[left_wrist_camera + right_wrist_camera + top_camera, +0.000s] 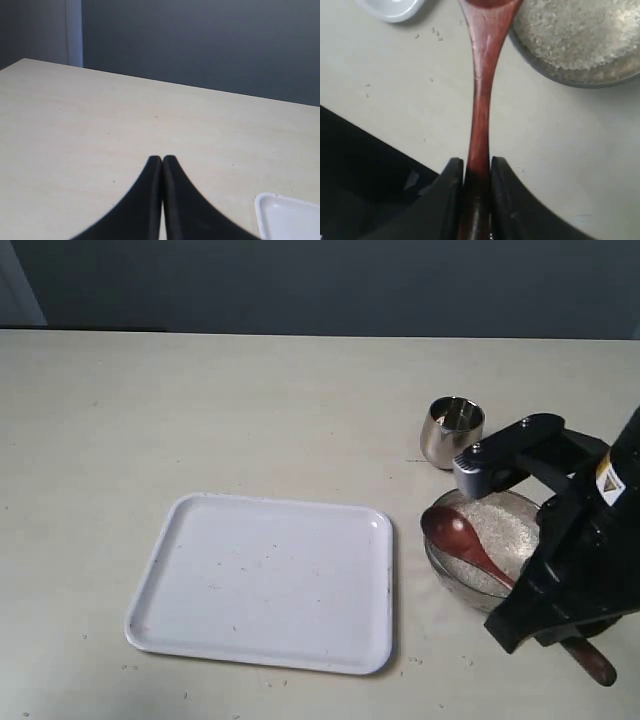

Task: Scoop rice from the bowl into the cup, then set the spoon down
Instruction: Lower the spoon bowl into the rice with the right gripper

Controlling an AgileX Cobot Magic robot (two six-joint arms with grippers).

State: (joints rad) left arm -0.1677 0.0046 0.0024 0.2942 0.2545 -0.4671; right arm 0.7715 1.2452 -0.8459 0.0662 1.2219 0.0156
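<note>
The wide bowl [455, 585] of white rice [500, 525] stands at the right, with the small steel cup [452, 430] just behind it. My right gripper [535, 600] is shut on the handle of the dark red wooden spoon [455, 532]. The spoon's oval head is over the bowl's left rim and shows no grains. In the right wrist view the spoon [481, 90] runs out from between the jaws of the right gripper [477, 165], past the bowl [570, 79] and its rice [575, 30]. My left gripper [162, 159] is shut and holds nothing above bare table.
A white rectangular tray [270, 580] lies left of the bowl; its corner shows in the left wrist view [290, 215] and the right wrist view [390, 10]. A few stray grains dot the table near the tray. The table's front edge is close below the right arm.
</note>
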